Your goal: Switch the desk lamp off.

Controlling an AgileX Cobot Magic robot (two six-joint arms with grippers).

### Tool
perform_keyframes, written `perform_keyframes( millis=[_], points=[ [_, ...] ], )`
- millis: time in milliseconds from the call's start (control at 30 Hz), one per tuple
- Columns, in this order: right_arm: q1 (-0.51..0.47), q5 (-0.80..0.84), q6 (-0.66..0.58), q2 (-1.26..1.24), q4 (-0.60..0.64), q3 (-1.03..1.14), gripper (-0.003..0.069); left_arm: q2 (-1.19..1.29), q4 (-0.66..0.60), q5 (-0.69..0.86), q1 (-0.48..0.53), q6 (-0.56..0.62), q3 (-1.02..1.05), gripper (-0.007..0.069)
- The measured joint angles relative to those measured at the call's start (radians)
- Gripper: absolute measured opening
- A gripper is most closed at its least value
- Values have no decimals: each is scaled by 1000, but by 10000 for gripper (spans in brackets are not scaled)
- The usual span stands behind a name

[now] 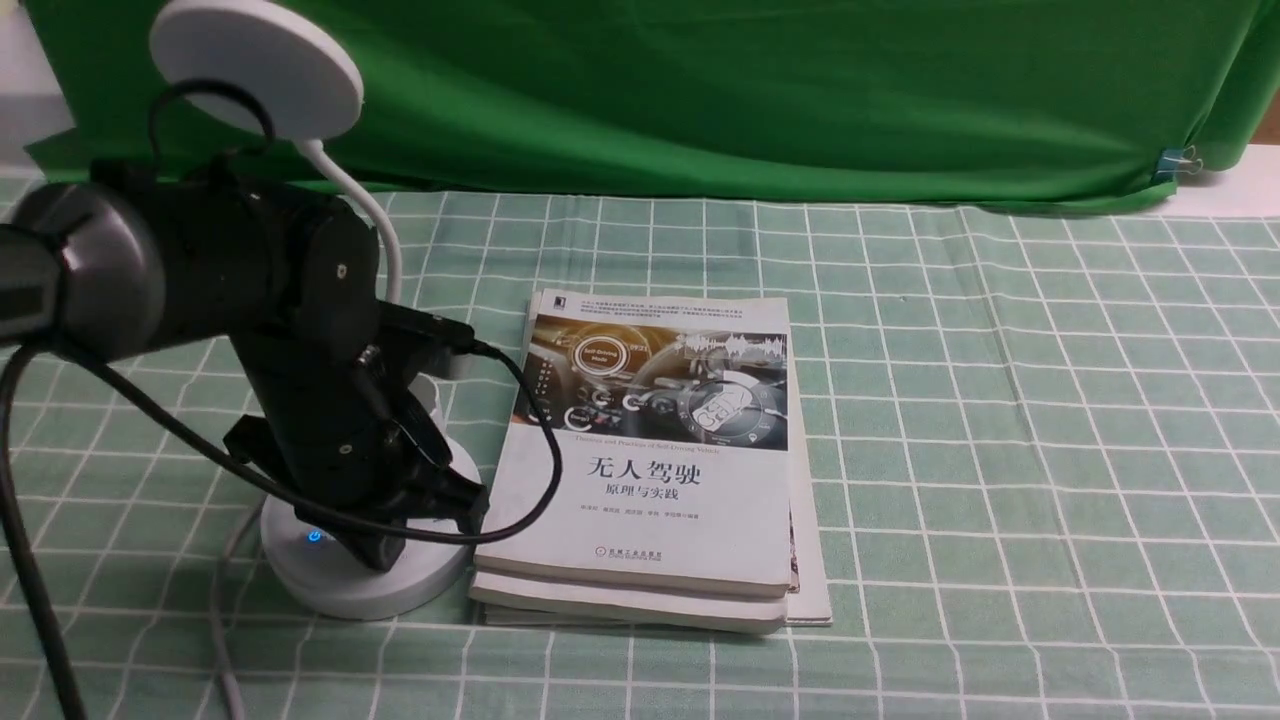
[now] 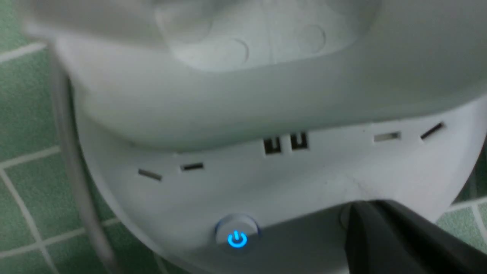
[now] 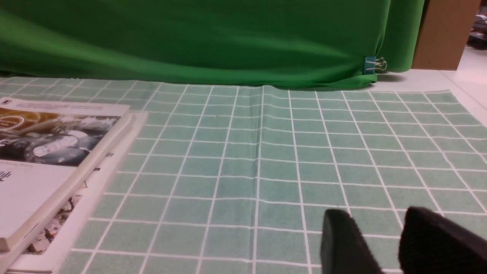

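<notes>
The white desk lamp stands at the left: its disc head (image 1: 255,65) on a gooseneck (image 1: 375,225) above a round base (image 1: 350,590). A button (image 1: 313,536) on the base glows blue; it also shows in the left wrist view (image 2: 237,239), beside sockets (image 2: 285,144) and the cup holder (image 2: 243,45). My left gripper (image 1: 380,555) is shut, its tip (image 2: 354,211) down on the base (image 2: 312,179) just beside the glowing button, over a second round button's edge. My right gripper (image 3: 374,224) is open and empty, well above the cloth, out of the front view.
A stack of books (image 1: 650,460) lies right beside the lamp base; it also shows in the right wrist view (image 3: 49,160). The lamp's grey cable (image 1: 225,620) runs toward the front edge. A green backdrop (image 1: 750,90) hangs behind the checked tablecloth (image 1: 1000,450).
</notes>
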Motion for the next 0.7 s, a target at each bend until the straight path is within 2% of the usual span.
perform_keyframes(
  millis=[433,600,700],
  points=[
    [0,0,0,0,0,0,242,-145,-11,21,2,-3,3,3],
    [0,0,0,0,0,0,242,-327,-43,3,3,-3,94,3],
    [0,0,0,0,0,0,242,-523,-68,-97,3,-3,215,3]
  ],
)
